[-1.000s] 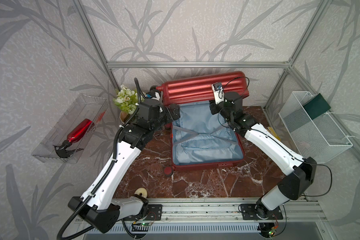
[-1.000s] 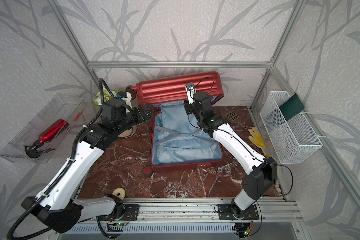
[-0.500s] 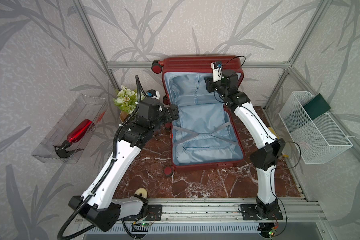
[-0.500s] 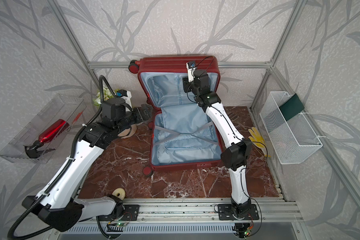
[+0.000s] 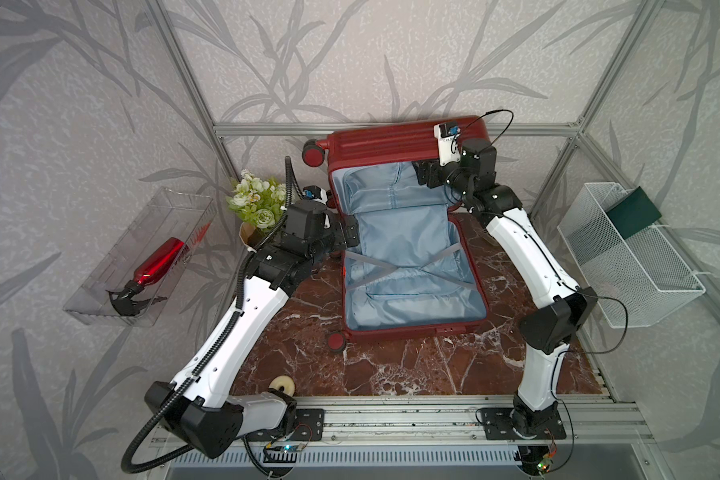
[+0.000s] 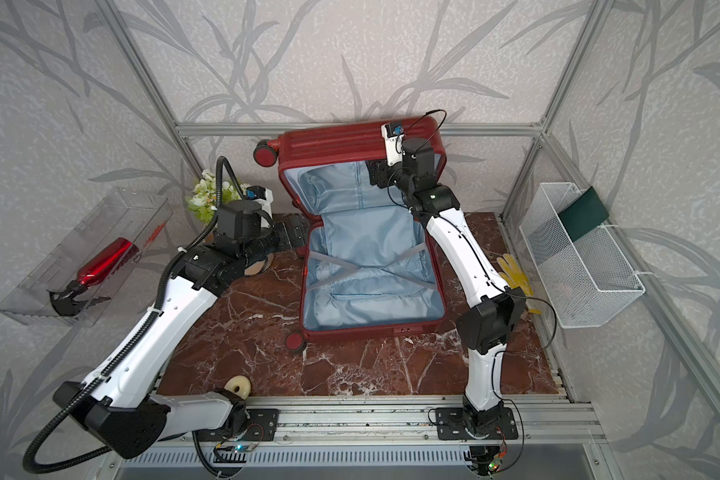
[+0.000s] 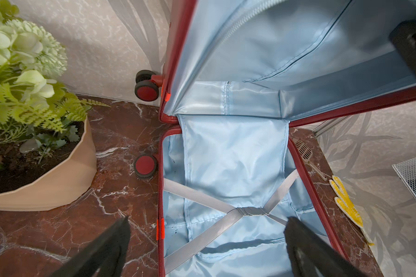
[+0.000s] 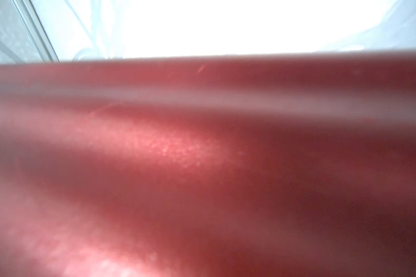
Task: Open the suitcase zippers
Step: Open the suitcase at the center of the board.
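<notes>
Left gripper [image 7: 207, 219] is hanging wide open by the left edge of the red suitcase [image 5: 408, 270]. That suitcase is lying open on the marble table [image 5: 412, 365], with its lid standing up at the back. Right gripper [image 5: 427, 179] is sitting at the lid's edge, and I cannot tell how wide it is. Its red zipper [image 7: 159, 191] is lying unzipped along the rim.

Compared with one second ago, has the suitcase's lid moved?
Yes. The suitcase lid has swung up: its top edge was below the back frame rail then, and now overlaps it.
</notes>
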